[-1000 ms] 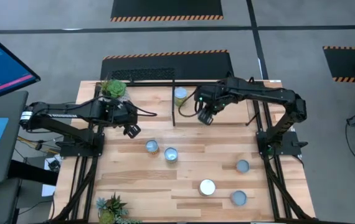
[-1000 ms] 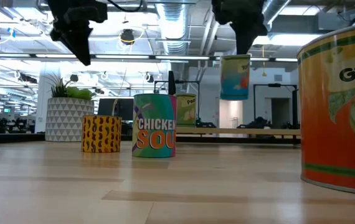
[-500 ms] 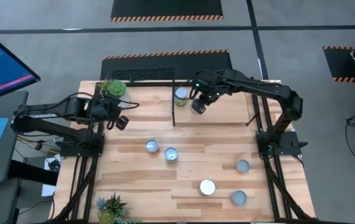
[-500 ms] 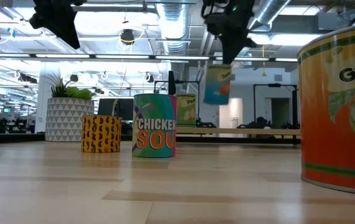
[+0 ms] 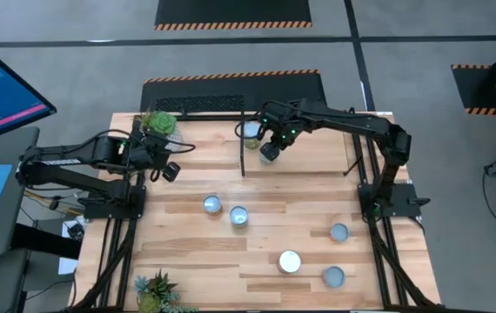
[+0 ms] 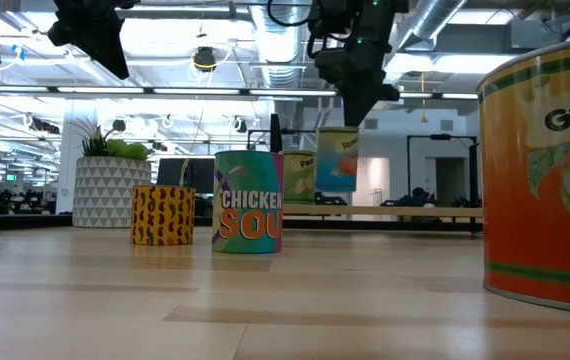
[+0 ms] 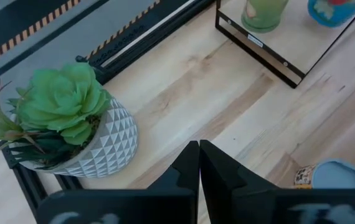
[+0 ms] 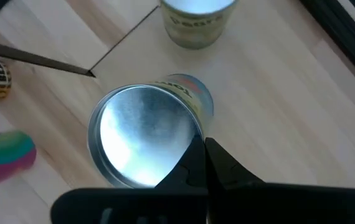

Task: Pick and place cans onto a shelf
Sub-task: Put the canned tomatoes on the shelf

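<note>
My right gripper (image 5: 270, 148) is shut on a blue-and-yellow can (image 6: 337, 160) with a silvery top (image 8: 141, 143). It holds the can over the shelf (image 5: 318, 158), a light wood bay bounded by black rods, just beside a green can (image 5: 250, 130) that stands on the shelf's floor. The green can also shows in the right wrist view (image 8: 196, 18). My left gripper (image 5: 170, 171) is shut and empty, raised near the potted plant (image 5: 157, 124); its closed fingers show in the left wrist view (image 7: 198, 158). Several more cans stand on their bases on the table. My right gripper pinches the can's top rim (image 8: 193, 138) at one side, its two fingertips closed together there. The fingers come from above, pointing down. The can hangs below them, nearly upright, its base a little clear of the shelf's floor.
Two cans (image 5: 212, 205) (image 5: 238, 216) stand mid-table, and three more (image 5: 338, 232) (image 5: 290, 262) (image 5: 333, 276) stand near the front right. A black rod (image 5: 243, 152) bounds the shelf on the left. A second plant (image 5: 155, 291) stands at the front left corner.
My right gripper has carried the can toward the far left, close to the green can, and lowered it; the can swung tilted on the way and now hangs nearly upright. My left gripper has risen and drawn back toward the table's left edge and the plant, then stayed still.
</note>
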`<state>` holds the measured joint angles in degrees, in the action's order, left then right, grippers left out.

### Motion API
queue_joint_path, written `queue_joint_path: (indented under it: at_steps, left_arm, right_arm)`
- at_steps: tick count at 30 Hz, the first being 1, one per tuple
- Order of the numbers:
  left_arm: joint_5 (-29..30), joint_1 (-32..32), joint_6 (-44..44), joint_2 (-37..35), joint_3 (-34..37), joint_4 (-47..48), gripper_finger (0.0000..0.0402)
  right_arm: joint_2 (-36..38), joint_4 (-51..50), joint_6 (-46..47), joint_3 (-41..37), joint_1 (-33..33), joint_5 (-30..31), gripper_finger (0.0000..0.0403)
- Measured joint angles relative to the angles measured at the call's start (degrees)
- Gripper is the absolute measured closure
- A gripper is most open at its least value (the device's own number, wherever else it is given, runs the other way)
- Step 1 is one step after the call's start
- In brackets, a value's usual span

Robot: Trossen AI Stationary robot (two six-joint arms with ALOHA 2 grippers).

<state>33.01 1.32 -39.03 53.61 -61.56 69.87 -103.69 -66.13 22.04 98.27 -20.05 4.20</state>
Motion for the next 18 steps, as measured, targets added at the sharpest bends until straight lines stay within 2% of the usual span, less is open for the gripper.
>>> queue_joint_path:
  at_steps: [10,18]
  left_arm:
    - [0.0,0.0,-0.7,0.0,0.0,0.0,0.0401]
    - [-0.3,0.0,-0.2,0.0,0.0,0.0,0.0401]
  right_arm:
    - [-0.7,1.5,0.8,0.0,-0.4,-0.2,0.0402]
    - [-0.7,1.9,4.9,0.0,-0.4,-0.2,0.0402]
